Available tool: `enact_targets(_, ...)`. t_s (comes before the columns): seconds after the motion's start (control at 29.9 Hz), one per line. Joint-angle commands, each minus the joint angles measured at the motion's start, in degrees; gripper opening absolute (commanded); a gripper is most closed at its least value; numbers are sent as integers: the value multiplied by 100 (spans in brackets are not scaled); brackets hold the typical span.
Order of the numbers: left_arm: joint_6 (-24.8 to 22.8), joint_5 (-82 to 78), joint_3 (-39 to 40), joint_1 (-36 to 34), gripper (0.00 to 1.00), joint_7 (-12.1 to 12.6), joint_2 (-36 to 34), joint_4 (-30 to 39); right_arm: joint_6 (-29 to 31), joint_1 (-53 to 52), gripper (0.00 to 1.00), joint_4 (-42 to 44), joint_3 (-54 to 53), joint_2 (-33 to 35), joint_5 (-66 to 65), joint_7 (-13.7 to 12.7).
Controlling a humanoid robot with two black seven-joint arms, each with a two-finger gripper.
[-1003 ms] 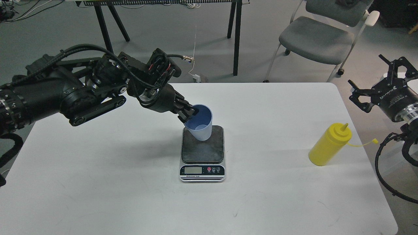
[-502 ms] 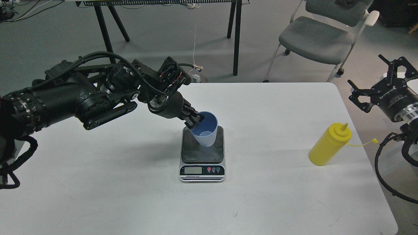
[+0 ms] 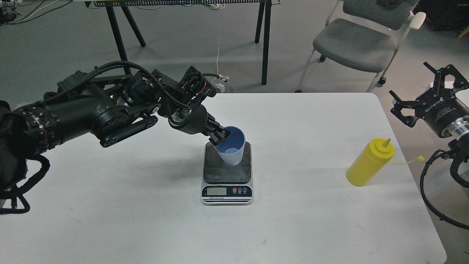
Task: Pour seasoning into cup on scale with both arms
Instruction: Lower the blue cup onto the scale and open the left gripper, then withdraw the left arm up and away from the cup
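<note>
The light blue ribbed cup stands on the dark plate of the scale at mid table, tilted a little. My left gripper is shut on the cup's left rim, one finger inside and one outside. The yellow seasoning bottle stands at the table's right side, its cap hanging off to the right on its tether. My right gripper is open and empty, off the table's right edge, above and behind the bottle.
The white table holds only the scale and the bottle. Behind it are black table legs and a grey chair on the floor. Cables hang by my right arm.
My left arm has moved right and down with the cup, lowering it onto the scale's plate. The right arm and the bottle have stayed still.
</note>
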State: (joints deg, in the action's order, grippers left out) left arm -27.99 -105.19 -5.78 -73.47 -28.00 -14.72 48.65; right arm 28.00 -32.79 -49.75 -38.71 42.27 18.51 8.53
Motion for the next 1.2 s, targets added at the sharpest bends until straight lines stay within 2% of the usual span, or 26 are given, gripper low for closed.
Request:
enact_targets(0.0, -1, 7, -2, 69, 5, 0, -5, -22, 0, 0, 100, 1, 4, 0, -5, 0)
enact_targets(0.47, -1, 68, 24, 131, 8, 0, 4, -48, 0, 0, 100, 9, 13, -9, -5, 0)
enact_targets(0.7, -1, 130, 59, 105, 29, 0, 4, -48, 0, 9, 100, 18, 22, -18, -5, 0)
enact_targets(1.17, -1, 594, 121, 26, 39, 0, -93, -39, 0, 35, 100, 9, 30, -18, -5, 9)
